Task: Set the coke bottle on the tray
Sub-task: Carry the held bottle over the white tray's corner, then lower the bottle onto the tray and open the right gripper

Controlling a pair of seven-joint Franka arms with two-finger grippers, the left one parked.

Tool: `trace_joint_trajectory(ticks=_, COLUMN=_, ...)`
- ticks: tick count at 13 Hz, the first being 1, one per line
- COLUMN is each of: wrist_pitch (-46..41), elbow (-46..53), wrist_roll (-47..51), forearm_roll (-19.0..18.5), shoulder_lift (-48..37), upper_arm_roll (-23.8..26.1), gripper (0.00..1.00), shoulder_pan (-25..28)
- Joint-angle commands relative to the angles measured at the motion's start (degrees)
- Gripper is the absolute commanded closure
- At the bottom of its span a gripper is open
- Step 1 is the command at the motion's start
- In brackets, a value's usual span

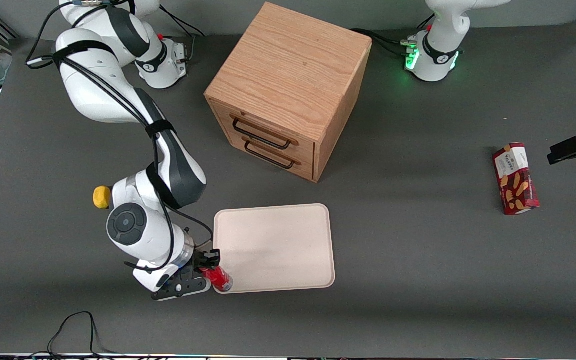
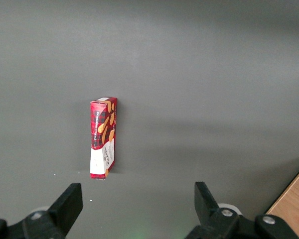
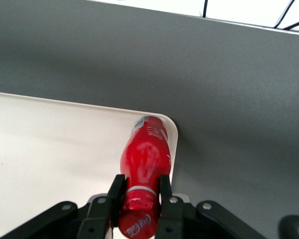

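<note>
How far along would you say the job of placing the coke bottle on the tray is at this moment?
The pickup looks done: the claw is shut on the coke bottle at its neck. In hand is the carry, with the bottle over the tray at the corner nearest the front camera, toward the working arm's end. Left: set it down and release it.

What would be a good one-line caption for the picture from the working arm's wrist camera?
The pincer grips the coke bottle by its neck, over the corner of the tray.

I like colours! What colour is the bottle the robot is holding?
Shiny red. The coke bottle shows best in the right wrist view, clamped in the gripper over the tray corner.
</note>
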Motion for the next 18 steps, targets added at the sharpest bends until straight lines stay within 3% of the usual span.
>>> trace_joint_trajectory(ticks=1, wrist_pitch=0.7, elbow=0.9, wrist_roll=2.7, forearm_roll=-0.9, shoulder_lift=0.9, upper_arm_roll=0.3, gripper=0.82, shoulder_pan=0.3)
trace_joint_trajectory(ticks=3, wrist_pitch=0.6, elbow=0.8, wrist_roll=2.7, forearm_roll=-0.6, shoulder_lift=0.8, upper_arm_roll=0.3, gripper=0.81, shoulder_pan=0.3)
trace_joint_trajectory(ticks=6, wrist_pitch=0.6, elbow=0.7, wrist_roll=3.7, forearm_roll=-0.3, shoulder_lift=0.7, upper_arm_roll=0.3, gripper=0.64, shoulder_pan=0.3)
trace_joint_trajectory(ticks=7, wrist_pitch=0.6, elbow=0.5, wrist_roll=3.7, forearm_roll=-0.3, shoulder_lift=0.7, upper_arm_roll=0.3, gripper=0.53, shoulder_pan=0.3)
trace_joint_trajectory(ticks=9, wrist_pitch=0.7, elbow=-1.1, wrist_roll=4.9, forearm_roll=-0.4, shoulder_lift=0.3, upper_arm_roll=0.3, gripper=0.00, shoulder_pan=0.2)
trace_joint_trajectory(ticks=15, wrist_pitch=0.2, elbow=-1.5, wrist_roll=4.4, forearm_roll=-0.9, shoulder_lift=-1.1, upper_arm_roll=0.3, gripper=0.00, shoulder_pan=0.1)
trace_joint_trajectory(ticks=18, wrist_pitch=-1.4, elbow=-12.8, wrist_roll=4.1, forearm_roll=-0.6, shoulder_lift=-11.9, upper_arm_roll=-0.6, gripper=0.00, shoulder_pan=-1.4)
